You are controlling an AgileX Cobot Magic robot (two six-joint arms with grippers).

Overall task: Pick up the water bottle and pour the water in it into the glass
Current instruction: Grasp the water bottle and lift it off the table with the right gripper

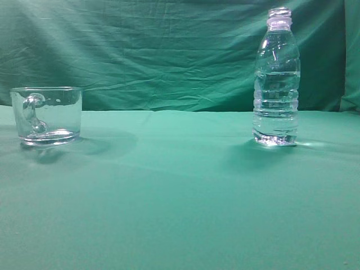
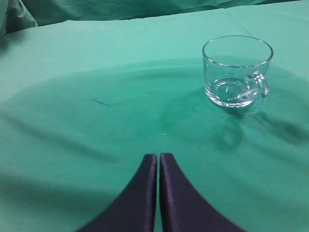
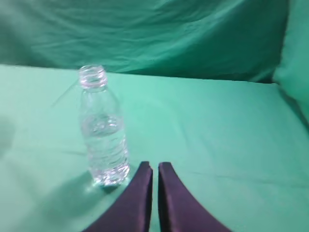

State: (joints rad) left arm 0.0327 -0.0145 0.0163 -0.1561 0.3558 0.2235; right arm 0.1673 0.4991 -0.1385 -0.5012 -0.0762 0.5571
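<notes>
The water bottle [image 1: 276, 79] stands upright and uncapped at the right of the green table, with water [image 1: 275, 104] filling about two thirds of it. It also shows in the right wrist view [image 3: 102, 128], left of and just beyond my right gripper [image 3: 155, 165], which is shut and empty. The glass [image 1: 46, 114] stands upright and empty at the left, handle towards the camera. In the left wrist view the glass [image 2: 236, 70] is ahead and to the right of my left gripper [image 2: 158, 155], which is shut and empty. Neither gripper shows in the exterior view.
A green cloth covers the table [image 1: 180, 197] and hangs as a wrinkled backdrop [image 1: 157, 50] behind it. A small dark crease or thread [image 2: 99, 102] lies on the cloth left of the glass.
</notes>
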